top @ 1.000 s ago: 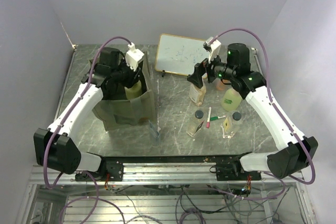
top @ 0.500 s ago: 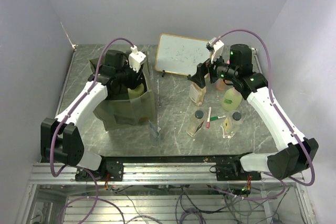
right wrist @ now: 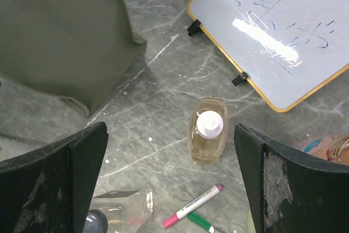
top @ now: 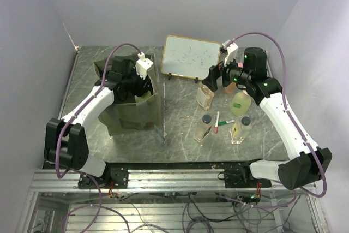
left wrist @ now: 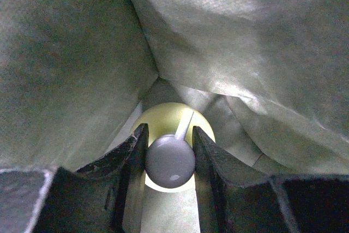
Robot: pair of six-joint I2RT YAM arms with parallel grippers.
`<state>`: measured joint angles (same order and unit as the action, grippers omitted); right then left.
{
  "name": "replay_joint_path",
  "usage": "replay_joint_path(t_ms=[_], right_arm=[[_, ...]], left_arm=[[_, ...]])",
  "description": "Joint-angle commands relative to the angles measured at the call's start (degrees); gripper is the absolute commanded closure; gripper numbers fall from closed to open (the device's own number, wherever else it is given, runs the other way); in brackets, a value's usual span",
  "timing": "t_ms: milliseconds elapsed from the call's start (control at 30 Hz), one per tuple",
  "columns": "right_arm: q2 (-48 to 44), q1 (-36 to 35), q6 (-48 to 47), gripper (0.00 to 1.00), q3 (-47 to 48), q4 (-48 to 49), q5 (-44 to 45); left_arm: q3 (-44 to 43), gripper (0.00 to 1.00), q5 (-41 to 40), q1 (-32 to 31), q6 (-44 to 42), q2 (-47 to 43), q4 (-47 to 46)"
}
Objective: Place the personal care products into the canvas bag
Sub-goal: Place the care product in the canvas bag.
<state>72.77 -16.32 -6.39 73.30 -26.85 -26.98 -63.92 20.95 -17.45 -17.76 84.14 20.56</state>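
The olive canvas bag (top: 133,114) stands at the left, and its fabric walls (left wrist: 71,69) fill the left wrist view. My left gripper (left wrist: 169,132) is down inside it, shut on the round cap of a pale yellow bottle (left wrist: 163,115), whose body barely shows at the bag's mouth (top: 144,92). My right gripper (right wrist: 170,130) hangs open, high above the clear amber bottle (right wrist: 207,137), which stands upright (top: 205,95). Also on the table are a yellow-green bottle (top: 240,102), an orange bottle (top: 229,87) and two clear dark-capped bottles (top: 204,128) (top: 239,128).
A wood-framed whiteboard (top: 191,55) leans at the back, just behind the amber bottle. A pink-capped marker (right wrist: 193,207) and a green marker (right wrist: 203,223) lie between the clear bottles. A small dark tag (top: 160,136) lies in front of the bag.
My left arm has pushed further into the bag with the bottle. My right gripper has drifted slightly right, still open, from over the amber bottle's left side.
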Motion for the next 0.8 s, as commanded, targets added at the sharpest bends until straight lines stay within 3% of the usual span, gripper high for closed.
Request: replay_joint_path(t_ms=[0,267,767], right_arm=[[-1.6,0.7,0.2,0.0,-0.8,1.0,0.0],[-2.2,1.9,0.2,0.0,-1.3,0.8,-0.2],[-2.6,2.6,0.0,0.0,-1.8,0.9,0.0]], left_arm=[[0.3,0.93,3.3,-0.2,-0.6,-0.9,-8.4],[1.2,0.9,3.6,-0.2,-1.2,-0.8,-9.1],[2.3,0.65,3.3,-0.3,-2.0,-1.8,-8.0]])
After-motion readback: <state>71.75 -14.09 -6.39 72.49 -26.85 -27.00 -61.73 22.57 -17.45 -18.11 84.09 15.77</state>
